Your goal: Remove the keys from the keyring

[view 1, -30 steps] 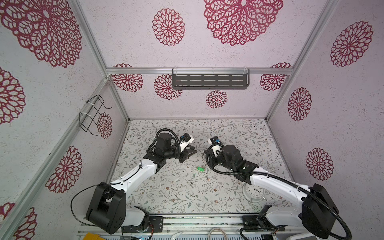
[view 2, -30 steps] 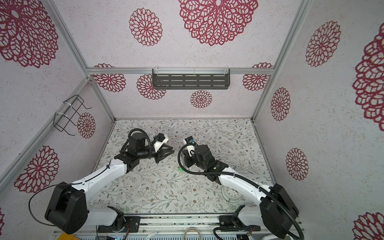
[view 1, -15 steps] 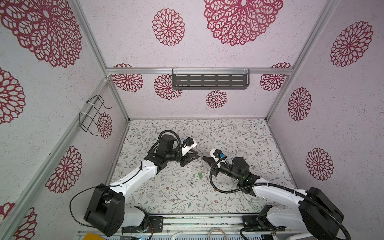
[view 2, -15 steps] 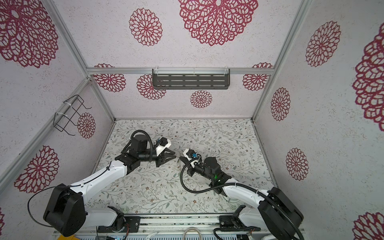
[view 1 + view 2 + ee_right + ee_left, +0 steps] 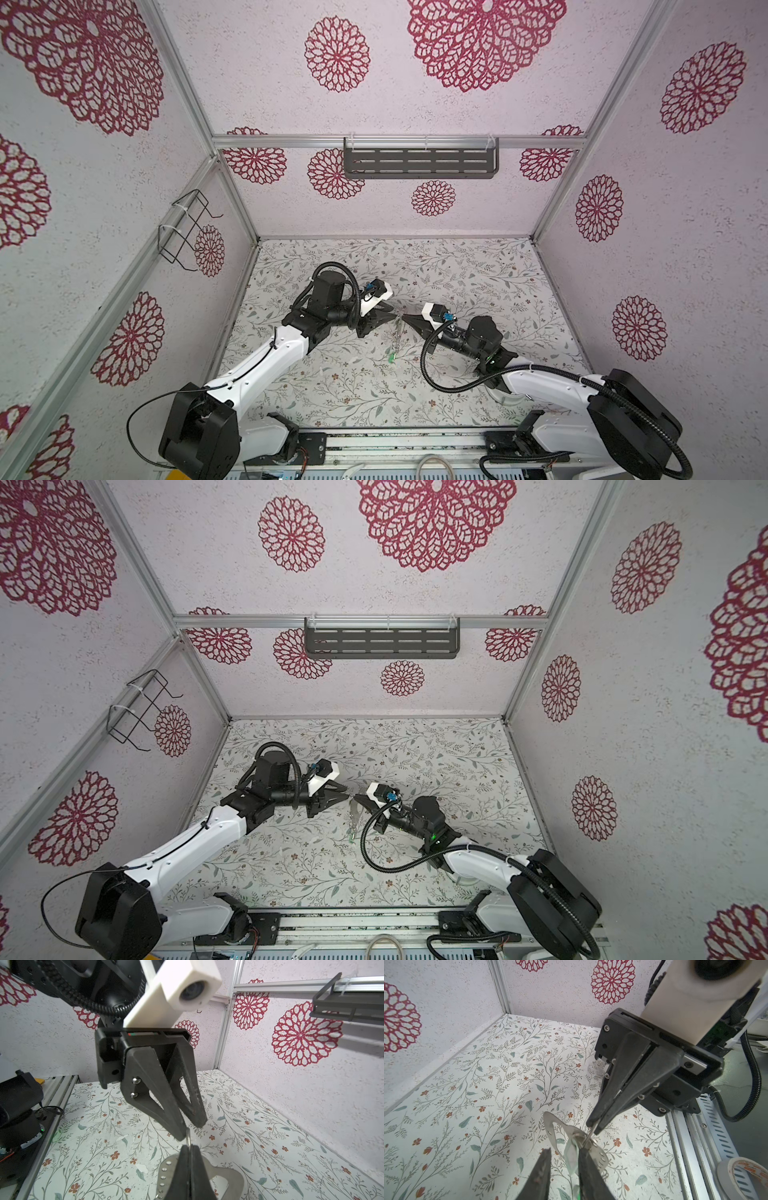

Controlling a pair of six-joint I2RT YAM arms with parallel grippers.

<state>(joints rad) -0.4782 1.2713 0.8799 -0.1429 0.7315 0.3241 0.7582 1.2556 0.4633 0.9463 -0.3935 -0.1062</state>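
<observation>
The keyring (image 5: 552, 1132), a wire ring with a flat dull metal plate, hangs above the floral table between both grippers, seen also in both top views (image 5: 398, 329) (image 5: 353, 812). My right gripper (image 5: 188, 1147) (image 5: 592, 1126) is shut on the small wire ring (image 5: 188, 1136) threaded through the plate. A pale tag (image 5: 571, 1157) dangles in the gap of my left gripper (image 5: 563, 1153) (image 5: 190, 1129), whose jaws stand partly open; one finger (image 5: 588, 1169) lies against the keyring's plate. The green tag (image 5: 392, 356) hangs lowest. No key blades can be seen.
A tape roll (image 5: 737, 1176) lies by the rail at the table's front. A round white object (image 5: 509, 400) sits partly hidden under my right arm. A dark shelf (image 5: 419, 162) hangs on the back wall and a wire basket (image 5: 187, 228) on the left wall.
My right gripper has tipped from slanting down to level, holding the keyring. The left gripper has shifted a little toward the table's front, and the tips now nearly meet.
</observation>
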